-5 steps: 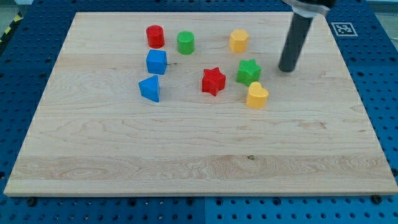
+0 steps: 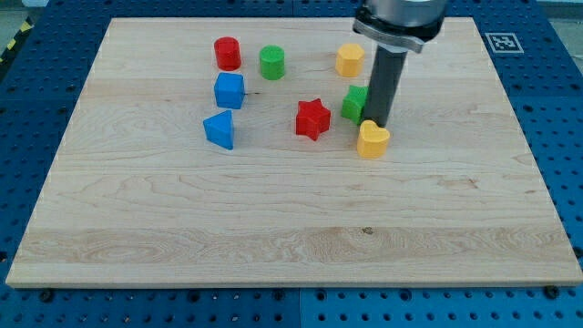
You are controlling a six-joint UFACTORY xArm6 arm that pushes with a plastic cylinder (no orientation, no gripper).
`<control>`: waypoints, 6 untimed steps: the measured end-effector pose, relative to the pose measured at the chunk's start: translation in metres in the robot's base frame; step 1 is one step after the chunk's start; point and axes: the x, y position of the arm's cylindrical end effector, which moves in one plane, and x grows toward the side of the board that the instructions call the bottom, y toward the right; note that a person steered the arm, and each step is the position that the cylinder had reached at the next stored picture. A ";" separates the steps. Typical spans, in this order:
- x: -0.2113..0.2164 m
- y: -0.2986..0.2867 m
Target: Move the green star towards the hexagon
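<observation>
The green star point(image 2: 353, 102) sits right of the board's middle, partly hidden behind my rod. My tip point(image 2: 375, 122) rests at the star's right side, just above the yellow heart point(image 2: 372, 140). The yellow hexagon point(image 2: 349, 60) stands above the star, toward the view's top. Whether the tip touches the star cannot be told.
A red star point(image 2: 312, 118) lies left of the green star. A green cylinder point(image 2: 271, 63), a red cylinder point(image 2: 228, 53), a blue cube point(image 2: 230, 90) and a blue triangular block point(image 2: 219, 129) stand at the upper left of the wooden board point(image 2: 273, 228).
My rod has moved left and down, from well right of the green star to its right side. The green star has shifted slightly left.
</observation>
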 end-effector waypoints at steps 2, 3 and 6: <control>-0.022 -0.009; -0.037 -0.009; -0.072 -0.023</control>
